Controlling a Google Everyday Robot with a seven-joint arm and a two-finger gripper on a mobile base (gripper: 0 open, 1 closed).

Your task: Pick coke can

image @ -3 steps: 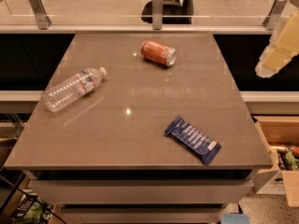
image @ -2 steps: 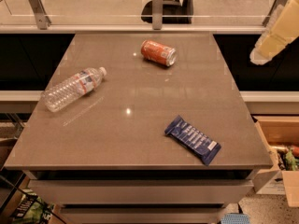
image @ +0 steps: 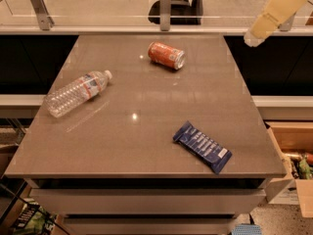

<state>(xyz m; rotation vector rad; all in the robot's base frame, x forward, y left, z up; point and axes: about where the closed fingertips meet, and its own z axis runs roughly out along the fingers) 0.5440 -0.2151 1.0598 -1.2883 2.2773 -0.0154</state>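
Observation:
The coke can (image: 167,55) is orange-red with silver ends and lies on its side on the far middle of the brown table (image: 146,141). My gripper (image: 252,36) is at the end of the beige arm (image: 279,6) that comes in from the top right. It hangs over the table's far right edge, well to the right of the can and apart from it. It holds nothing that I can see.
A clear water bottle (image: 76,93) lies on its side at the left. A blue snack bar wrapper (image: 202,146) lies at the front right. A glass rail with metal posts (image: 166,6) runs along the far side. An open cardboard box (image: 293,155) stands at the right.
The arm has moved left and up, from beside the table's right side to its far right corner. The can, bottle and wrapper have not moved.

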